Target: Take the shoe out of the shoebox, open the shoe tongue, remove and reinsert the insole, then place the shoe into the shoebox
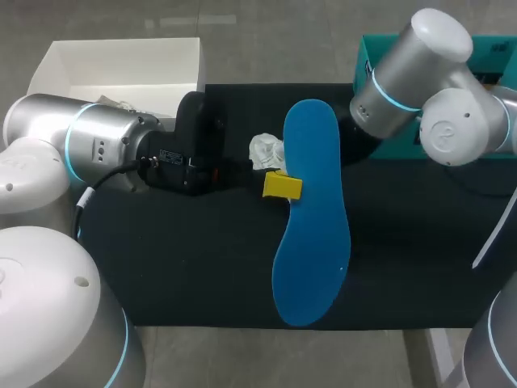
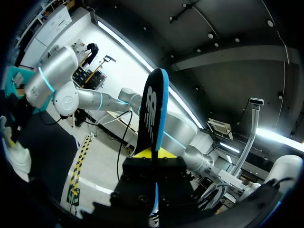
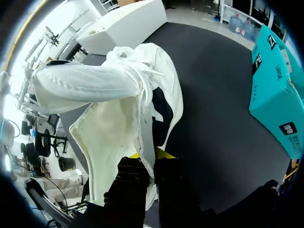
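Shoe and insole are apart, one to each arm. Nearest, the blue insole lies flat above the counter, its edge pinched between the left fingers, leaving both ends free for feeding back in. Beyond it the right fingers clamp the white shoe's side wall, so its mouth gapes. The shoebox sits far right.

1. Insole: one, blue.
2. Shoe: one, white.
3. Boxes: two; white box far left, teal box far right.
4. Robot arms: two; left arm, right arm.
5. Black mat: one.
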Robot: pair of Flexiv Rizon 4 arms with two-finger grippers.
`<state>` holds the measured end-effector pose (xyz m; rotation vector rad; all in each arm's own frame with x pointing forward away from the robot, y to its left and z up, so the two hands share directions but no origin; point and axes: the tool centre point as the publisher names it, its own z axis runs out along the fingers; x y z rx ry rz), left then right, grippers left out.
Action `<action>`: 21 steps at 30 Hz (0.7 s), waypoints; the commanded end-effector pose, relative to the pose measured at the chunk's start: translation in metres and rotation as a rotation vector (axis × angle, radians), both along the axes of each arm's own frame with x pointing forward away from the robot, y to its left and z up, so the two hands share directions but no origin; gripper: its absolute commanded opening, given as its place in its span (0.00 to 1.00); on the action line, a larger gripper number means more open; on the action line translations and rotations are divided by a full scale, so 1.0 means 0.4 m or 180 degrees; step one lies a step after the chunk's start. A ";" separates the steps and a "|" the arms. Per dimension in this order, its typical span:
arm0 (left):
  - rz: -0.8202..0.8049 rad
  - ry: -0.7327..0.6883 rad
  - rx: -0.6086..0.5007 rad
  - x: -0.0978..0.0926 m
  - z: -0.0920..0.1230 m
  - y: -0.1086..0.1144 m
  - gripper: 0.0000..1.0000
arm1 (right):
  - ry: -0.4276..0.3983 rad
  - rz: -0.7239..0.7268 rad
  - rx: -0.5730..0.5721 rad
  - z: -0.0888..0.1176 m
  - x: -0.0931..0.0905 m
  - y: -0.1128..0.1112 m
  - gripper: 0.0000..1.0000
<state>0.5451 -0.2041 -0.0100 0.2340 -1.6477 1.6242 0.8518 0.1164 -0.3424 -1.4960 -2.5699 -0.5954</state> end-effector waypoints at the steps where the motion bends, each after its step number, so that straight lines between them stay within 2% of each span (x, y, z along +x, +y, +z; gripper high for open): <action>1: -0.0002 0.0000 0.0008 -0.001 -0.001 -0.002 0.00 | -0.0133 -0.0318 0.0038 0.003 -0.034 0.006 0.00; 7: -0.0002 0.0000 0.0008 -0.001 -0.001 -0.002 0.00 | -0.0067 -0.0454 0.0104 -0.021 -0.053 0.008 0.00; 13: -0.0002 0.0000 0.0008 -0.001 -0.001 -0.002 0.00 | -0.0102 -0.0706 0.0020 -0.034 -0.069 -0.008 0.00; 21: -0.0002 0.0000 0.0008 -0.001 -0.001 -0.002 0.00 | -0.0178 -0.0933 0.0083 -0.054 -0.061 -0.013 0.00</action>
